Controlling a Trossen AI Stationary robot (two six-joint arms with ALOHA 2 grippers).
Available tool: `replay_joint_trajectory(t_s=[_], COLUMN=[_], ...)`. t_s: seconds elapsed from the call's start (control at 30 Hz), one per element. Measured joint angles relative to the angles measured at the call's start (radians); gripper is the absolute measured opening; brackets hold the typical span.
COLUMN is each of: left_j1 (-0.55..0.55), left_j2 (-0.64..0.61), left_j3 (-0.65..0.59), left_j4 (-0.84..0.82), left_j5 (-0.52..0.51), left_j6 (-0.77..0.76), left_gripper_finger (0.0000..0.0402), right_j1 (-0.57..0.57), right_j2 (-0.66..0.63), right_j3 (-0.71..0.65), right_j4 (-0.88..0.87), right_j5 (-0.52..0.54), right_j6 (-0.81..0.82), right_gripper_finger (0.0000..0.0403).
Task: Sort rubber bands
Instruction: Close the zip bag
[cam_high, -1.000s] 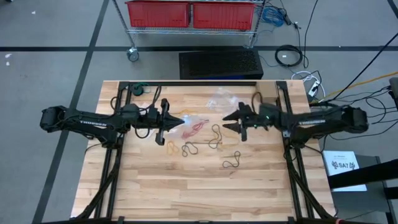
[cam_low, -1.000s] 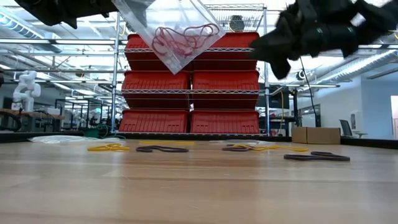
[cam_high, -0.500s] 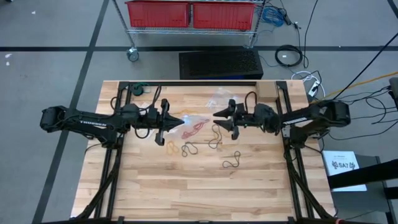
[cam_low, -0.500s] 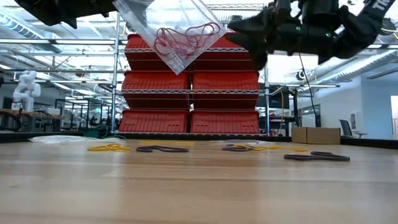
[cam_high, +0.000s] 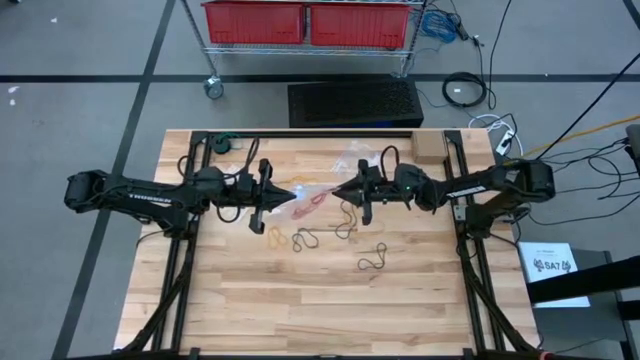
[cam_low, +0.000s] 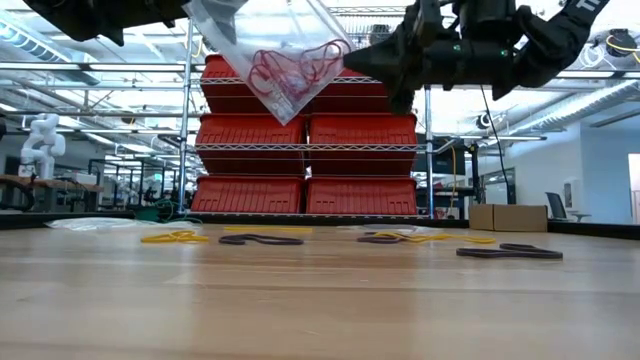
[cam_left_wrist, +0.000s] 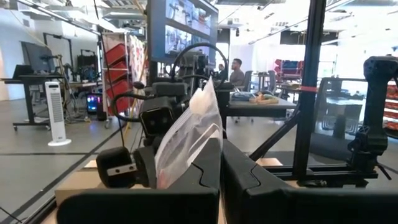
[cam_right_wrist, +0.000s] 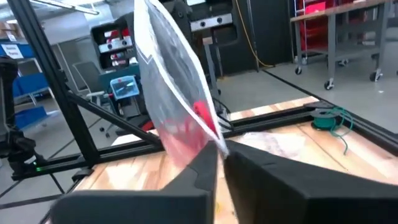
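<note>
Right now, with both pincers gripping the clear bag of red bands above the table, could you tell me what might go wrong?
1. The clear plastic bag hangs tilted between the left pincer and the right pincer; pulling them apart could tear it or slip it free.
2. The thin red rubber bands inside could spill out.
3. They would land among the loose tan and black rubber bands, undoing the sorting.

Readable markings

The left arm (cam_high: 150, 197) carries small white lettering that looks like "TROSSEN"; a white sheet (cam_high: 553, 268) on the floor right of the tabletop shows "SA7".
</note>
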Motion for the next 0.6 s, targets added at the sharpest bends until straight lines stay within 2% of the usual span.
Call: replay_joint_trajectory(t_s=[0.17, 0.33, 0.47, 0.6], left_j1=[0.001, 0.001, 0.001, 0.001], left_j2=[-0.004, -0.004, -0.004, -0.002], left_j3=[0.0, 0.0, 0.0, 0.0], left_j4=[0.001, -0.012, -0.051, -0.053], left_j5=[0.0, -0.003, -0.044, -0.048], left_j6=[0.003, 0.009, 0.009, 0.0], left_gripper_finger=[0.0, 0.0, 0.0, 0.0004], right_j1=[0.0, -0.001, 0.0, 0.013], right_j2=[-0.053, -0.184, -0.283, -0.306], right_j3=[0.0, 0.002, 0.071, 0.185], right_j4=[-0.056, -0.161, -0.371, -0.577], right_j5=[-0.004, -0.006, -0.006, 0.005], right_j6=[-0.004, -0.033, -0.092, -0.154], right_gripper_finger=[0.0006, 0.0001, 0.0, 0.0])
